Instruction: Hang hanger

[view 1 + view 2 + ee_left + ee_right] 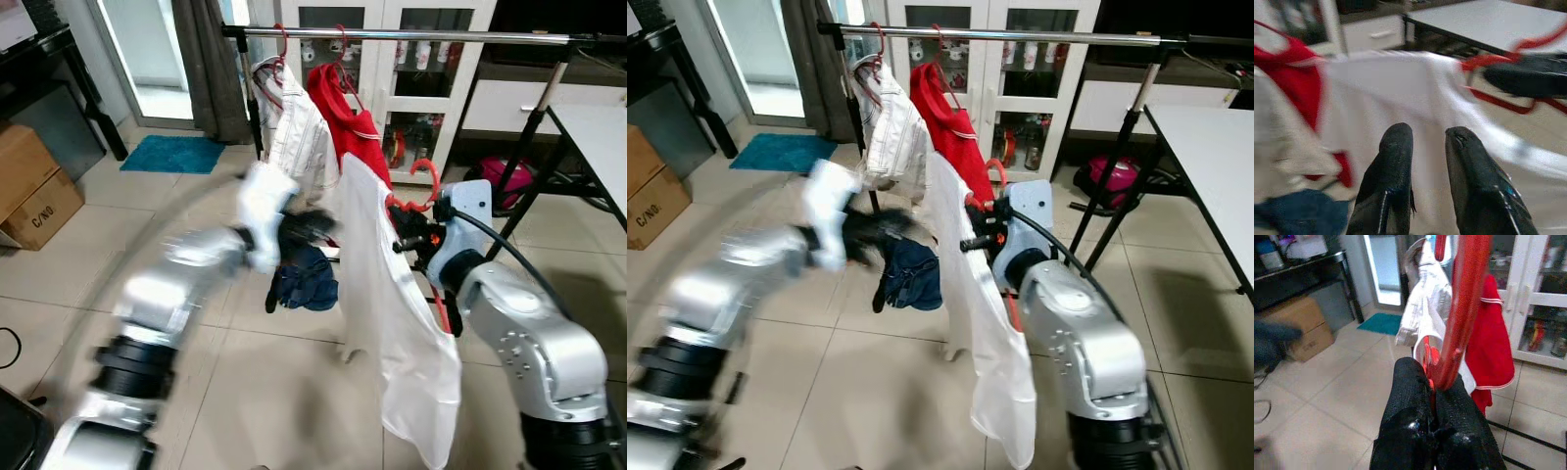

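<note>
Two arms reach toward your clothes rail [411,36] in the eye views: your blurred left gripper [312,227] stretches at the white shirt [387,304] below the rail. Two garments hang on it. In your left wrist view, its fingers [1393,171] stand slightly parted, empty. In your right wrist view, the right gripper [1432,396] pinches the red hanger [1462,313].

Open rail [460,37] stretch to the right of the red garment [343,122]. Left end crowded by white striped shirt [299,132]. White table [598,137] close on the far right.
</note>
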`<state>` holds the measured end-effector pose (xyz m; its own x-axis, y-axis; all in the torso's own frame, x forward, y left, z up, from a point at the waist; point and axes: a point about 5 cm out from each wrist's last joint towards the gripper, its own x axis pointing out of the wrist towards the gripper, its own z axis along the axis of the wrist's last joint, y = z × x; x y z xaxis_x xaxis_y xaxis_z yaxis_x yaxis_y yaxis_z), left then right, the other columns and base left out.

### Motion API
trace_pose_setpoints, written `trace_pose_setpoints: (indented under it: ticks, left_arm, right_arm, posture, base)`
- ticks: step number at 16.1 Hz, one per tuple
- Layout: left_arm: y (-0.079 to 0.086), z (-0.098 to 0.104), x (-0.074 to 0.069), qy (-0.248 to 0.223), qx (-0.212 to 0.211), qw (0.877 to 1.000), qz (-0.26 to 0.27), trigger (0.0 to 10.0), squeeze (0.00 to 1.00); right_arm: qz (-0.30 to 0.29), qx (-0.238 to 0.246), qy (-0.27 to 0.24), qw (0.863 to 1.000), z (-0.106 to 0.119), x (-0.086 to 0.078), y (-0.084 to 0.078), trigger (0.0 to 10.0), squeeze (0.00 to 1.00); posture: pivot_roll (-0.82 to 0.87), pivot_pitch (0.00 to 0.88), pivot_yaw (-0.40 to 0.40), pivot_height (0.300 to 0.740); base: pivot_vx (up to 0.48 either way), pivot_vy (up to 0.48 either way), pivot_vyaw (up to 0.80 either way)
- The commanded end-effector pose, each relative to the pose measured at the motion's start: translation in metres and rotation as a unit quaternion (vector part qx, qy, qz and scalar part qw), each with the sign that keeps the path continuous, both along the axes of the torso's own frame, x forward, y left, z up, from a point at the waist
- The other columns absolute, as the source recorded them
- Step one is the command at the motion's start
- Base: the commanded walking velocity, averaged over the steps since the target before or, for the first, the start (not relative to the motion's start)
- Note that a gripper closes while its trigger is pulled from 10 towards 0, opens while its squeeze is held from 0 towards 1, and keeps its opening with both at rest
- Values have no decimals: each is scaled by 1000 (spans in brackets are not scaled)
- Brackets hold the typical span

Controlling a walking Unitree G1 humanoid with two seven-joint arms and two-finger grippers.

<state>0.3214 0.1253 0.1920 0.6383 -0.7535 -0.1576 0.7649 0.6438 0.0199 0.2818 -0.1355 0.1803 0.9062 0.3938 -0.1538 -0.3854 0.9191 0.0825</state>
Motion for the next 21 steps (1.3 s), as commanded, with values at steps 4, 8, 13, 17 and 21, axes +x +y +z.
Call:
trace_pose_setpoints:
  ticks: [4,8,13,17,21]
  left_arm:
    - [86,12,14,-58,88,990,93,10000,1000]
    - [124,-10,8,-32,137,986,88,10000,1000]
    - [129,-18,11,-37,93,993,58,10000,0]
    - [124,-18,12,-31,71,997,8,10000,0]
    - [111,-37,9,4,58,998,-38,2706,0]
  right_arm:
    - [97,-7,-31,995,17,-8,-8,10000,0]
    - [235,21,-70,969,41,-24,-7,10000,0]
    - [338,25,-57,939,47,-41,-2,10000,0]
    - [352,25,-51,934,52,-42,-1,10000,0]
    - [388,32,-53,920,54,-50,3,10000,0]
  posture:
    - [-196,0,61,740]
    - [-188,0,57,740]
    - [-192,0,57,740]
    - [-198,0,63,740]
    - [-204,0,66,740]
  base:
    - [0,0,0]
    - [0,0,0]
    - [0,0,0]
    - [0,0,0]
    - [0,0,0]
